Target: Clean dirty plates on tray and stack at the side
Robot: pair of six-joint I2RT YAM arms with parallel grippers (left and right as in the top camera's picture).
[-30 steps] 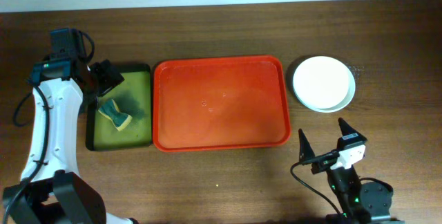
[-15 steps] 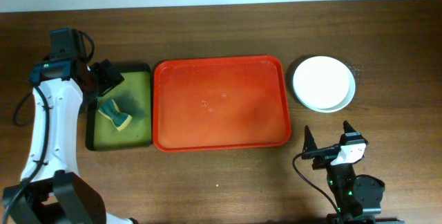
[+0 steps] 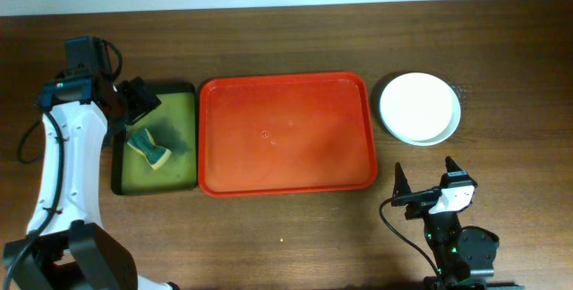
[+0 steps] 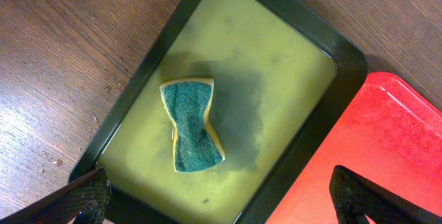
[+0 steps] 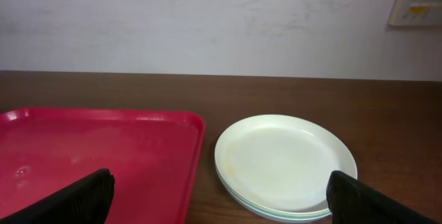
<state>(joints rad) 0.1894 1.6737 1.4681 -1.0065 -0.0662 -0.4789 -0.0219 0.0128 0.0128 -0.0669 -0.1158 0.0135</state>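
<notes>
The plates [image 3: 419, 107] sit stacked just right of the bare tray [image 3: 286, 134], with the left fingers [image 4: 83, 198] and right fingers [image 5: 86, 195] both apart and holding nothing, so a clumsy move might knock them over.

The left arm [image 3: 64, 160] is a long white shell with black joints and a thin black cable [image 3: 27, 142] alongside. The right arm [image 3: 470, 247] is black with a green light; its tool [image 3: 423, 178] has pointed black fingers [image 3: 398, 181].

A dark wooden table [image 3: 269, 245] stands against a plain white wall [image 5: 207, 23], evenly lit.
</notes>
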